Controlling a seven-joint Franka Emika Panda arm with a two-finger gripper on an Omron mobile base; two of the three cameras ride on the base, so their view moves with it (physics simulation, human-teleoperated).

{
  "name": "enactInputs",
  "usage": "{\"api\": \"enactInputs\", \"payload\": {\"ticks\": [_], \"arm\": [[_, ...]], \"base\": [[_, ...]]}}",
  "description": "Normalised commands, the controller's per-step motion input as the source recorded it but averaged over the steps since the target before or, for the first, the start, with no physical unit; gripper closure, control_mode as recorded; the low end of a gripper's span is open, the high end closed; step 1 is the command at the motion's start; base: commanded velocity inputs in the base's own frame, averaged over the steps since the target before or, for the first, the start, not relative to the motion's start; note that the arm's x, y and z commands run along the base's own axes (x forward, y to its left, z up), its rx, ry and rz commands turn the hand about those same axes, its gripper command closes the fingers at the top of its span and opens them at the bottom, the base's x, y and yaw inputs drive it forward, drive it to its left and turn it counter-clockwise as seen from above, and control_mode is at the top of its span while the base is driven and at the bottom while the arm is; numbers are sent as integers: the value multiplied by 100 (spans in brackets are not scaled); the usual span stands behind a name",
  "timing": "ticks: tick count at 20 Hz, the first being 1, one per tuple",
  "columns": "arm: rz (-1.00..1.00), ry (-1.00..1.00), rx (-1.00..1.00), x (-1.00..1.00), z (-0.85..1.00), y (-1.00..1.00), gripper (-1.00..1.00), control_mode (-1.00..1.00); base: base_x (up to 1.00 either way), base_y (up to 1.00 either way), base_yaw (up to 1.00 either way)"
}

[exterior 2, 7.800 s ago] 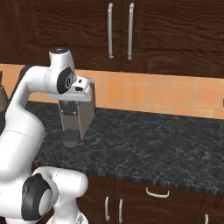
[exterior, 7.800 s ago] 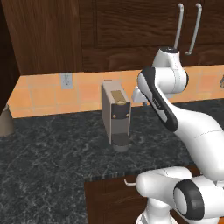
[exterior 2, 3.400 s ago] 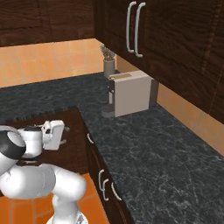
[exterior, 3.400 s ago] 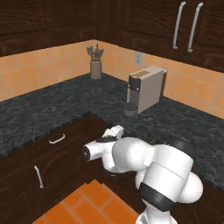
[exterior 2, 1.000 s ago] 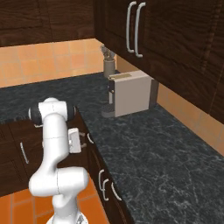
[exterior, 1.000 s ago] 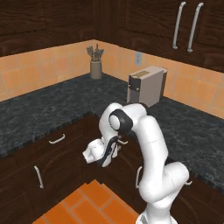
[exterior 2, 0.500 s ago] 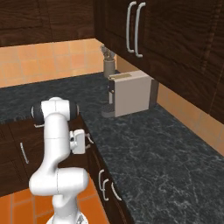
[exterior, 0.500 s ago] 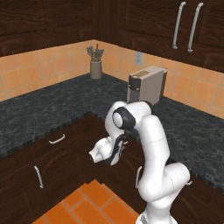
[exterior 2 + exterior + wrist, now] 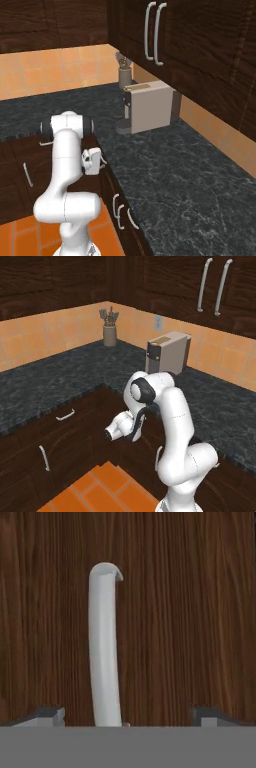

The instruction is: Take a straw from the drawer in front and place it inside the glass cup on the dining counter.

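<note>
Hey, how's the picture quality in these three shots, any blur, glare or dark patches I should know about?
Hand view: soft and slightly blurred up close, the silver handle evenly lit against the drawer front, no glare. Left base view: flat rendered light, upper cabinets very dark, faint sheen on the black counter. Right base view: similar, the coffee machine sharp, with little shadow.

A dark-brown wooden drawer front [image 9: 190, 612] with vertical grain sits close before the camera. On it runs a curved silver bar handle [image 9: 104, 647], rising from the bottom to a rounded end near the top, slightly left of centre. The pincer [image 9: 128, 716] has its two grey tips spread wide apart, one on each side of the handle, touching neither it nor the wood.
</note>
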Motion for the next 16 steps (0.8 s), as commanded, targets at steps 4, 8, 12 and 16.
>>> {"api": "enactInputs", "payload": {"ticks": [4, 8, 12, 16], "arm": [[7, 0, 3, 35, -32, 0, 100, -100], [2, 0, 0, 34, -20, 0, 100, -100], [0, 0, 0, 11, -13, 0, 100, -100], [2, 0, 2, -30, -1, 36, 100, -100]], "base": [[0, 0, 0], [0, 0, 0], [0, 0, 0], [0, 0, 0]]}}
